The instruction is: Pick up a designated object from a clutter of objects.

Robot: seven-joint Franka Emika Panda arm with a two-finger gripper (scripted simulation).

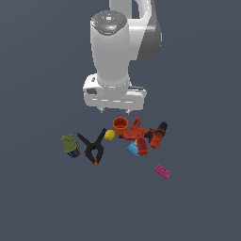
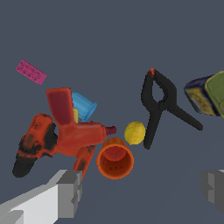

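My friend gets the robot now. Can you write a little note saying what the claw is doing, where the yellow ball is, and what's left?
Gripper: open, empty, hanging above the pile.
Yellow ball: on the floor between the orange cup and the black clamp, close to both.
Also nearby: red-and-black drill, blue piece, olive-green box, pink brick off alone.
Done: nothing grasped yet.
Left: lower onto the ball, close, lift. Tight spot, so mind the cup and clamp.
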